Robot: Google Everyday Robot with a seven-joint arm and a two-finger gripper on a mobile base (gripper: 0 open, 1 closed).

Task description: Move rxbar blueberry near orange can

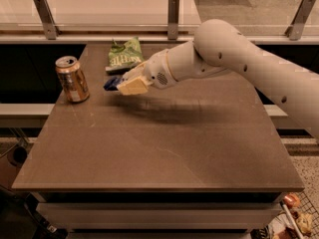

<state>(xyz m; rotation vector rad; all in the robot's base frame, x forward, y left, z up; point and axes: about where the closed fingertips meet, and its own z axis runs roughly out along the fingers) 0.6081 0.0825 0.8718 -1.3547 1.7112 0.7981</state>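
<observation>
The orange can stands upright near the table's left edge, silver top with pull tab showing. My gripper reaches in from the right on a white arm and is shut on the rxbar blueberry, whose dark blue wrapper sticks out to the left of the cream fingers. The bar hangs a little above the table, to the right of the can with a gap between them. Most of the bar is hidden by the fingers.
A green chip bag lies at the back of the brown table, just behind the gripper. A glass rail with metal posts runs behind the table. A basket of items shows at bottom right.
</observation>
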